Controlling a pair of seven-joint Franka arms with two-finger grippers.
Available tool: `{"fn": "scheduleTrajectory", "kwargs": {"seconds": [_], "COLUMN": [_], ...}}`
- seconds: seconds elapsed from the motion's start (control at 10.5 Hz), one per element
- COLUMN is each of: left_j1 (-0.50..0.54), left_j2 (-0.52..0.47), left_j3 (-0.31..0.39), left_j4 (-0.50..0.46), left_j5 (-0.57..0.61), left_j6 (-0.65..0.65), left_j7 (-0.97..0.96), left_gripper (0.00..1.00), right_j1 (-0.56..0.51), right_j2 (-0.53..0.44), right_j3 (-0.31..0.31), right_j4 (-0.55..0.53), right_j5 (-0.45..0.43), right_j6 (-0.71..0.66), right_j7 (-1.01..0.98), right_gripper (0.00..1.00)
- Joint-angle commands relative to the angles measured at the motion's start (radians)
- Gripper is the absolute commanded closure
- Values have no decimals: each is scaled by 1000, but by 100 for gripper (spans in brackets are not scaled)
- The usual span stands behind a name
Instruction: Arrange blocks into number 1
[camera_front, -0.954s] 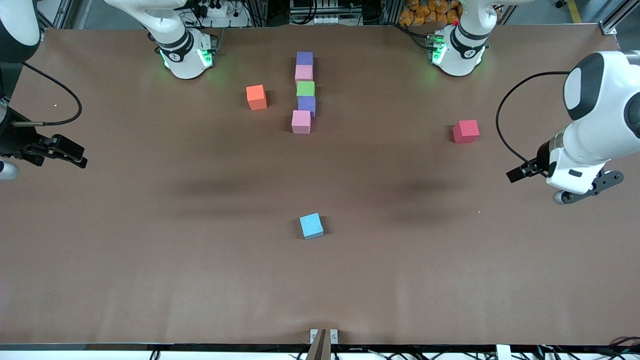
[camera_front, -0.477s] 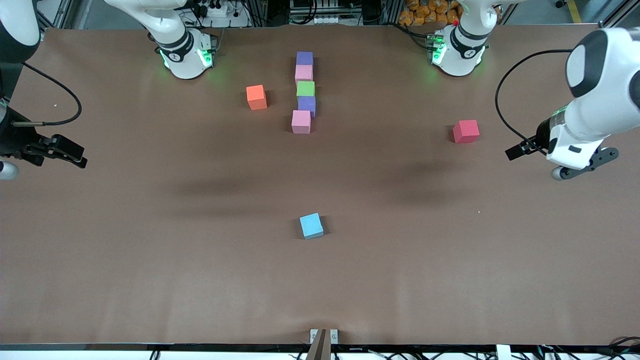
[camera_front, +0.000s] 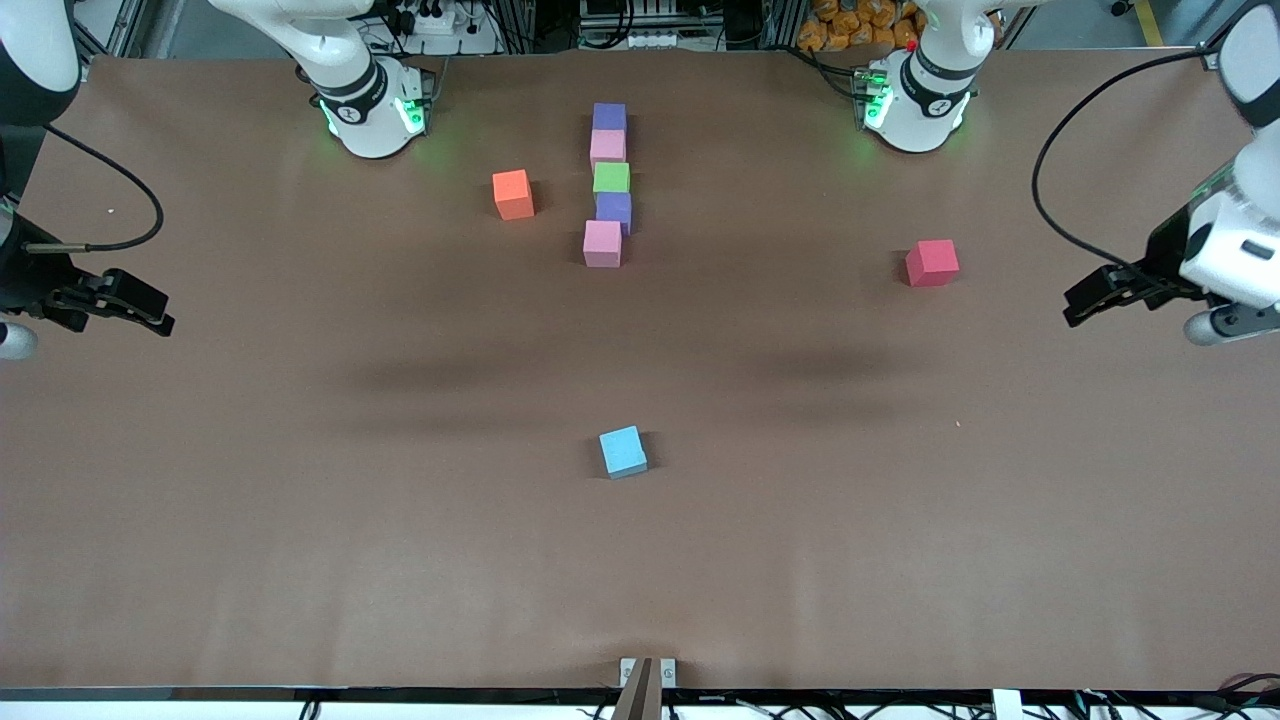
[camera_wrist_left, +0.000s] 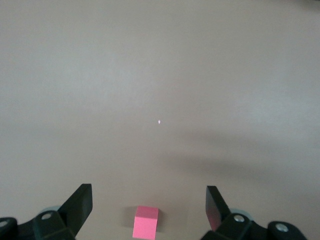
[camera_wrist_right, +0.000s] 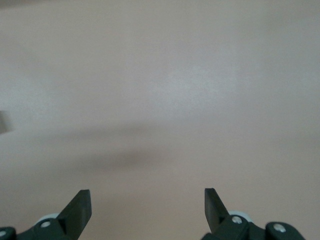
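Five blocks (camera_front: 609, 185) — purple, pink, green, purple, pink — form a line running twelve to six o'clock on the brown surface (camera_front: 300, 500), near the arms' bases. Left end effector (camera_wrist_left: 149, 205) and right end effector (camera_wrist_right: 147, 207) hang over the surface's ends, fingers apart and empty.

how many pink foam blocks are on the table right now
2. One small pink foam cube sits second in the column of blocks, just nearer the front camera than a purple foam cube. The other pink foam cube ends that column, nearest the front camera. None seems hidden.
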Motion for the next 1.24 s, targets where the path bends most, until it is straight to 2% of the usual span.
{"fn": "scheduleTrajectory", "kwargs": {"seconds": [0.0,0.57,1.14], "left_j1": [5,8,6], "left_j2": [3,-4,-3], "left_j3": [-67,-77,-81], "left_j4": [93,254,274], "left_j5": [-6,-12,-22], "left_j6": [-34,-300,-356], "left_j7": [27,127,132], "left_gripper": [0,0,0], "right_j1": [-11,-11,-12], "right_j2": [2,2,2], "right_j3": [7,7,7], "right_j4": [14,15,14], "right_j5": [11,11,11], "right_j6": [-12,-12,-12], "right_j7": [8,10,8], "right_gripper": [0,0,0]}}
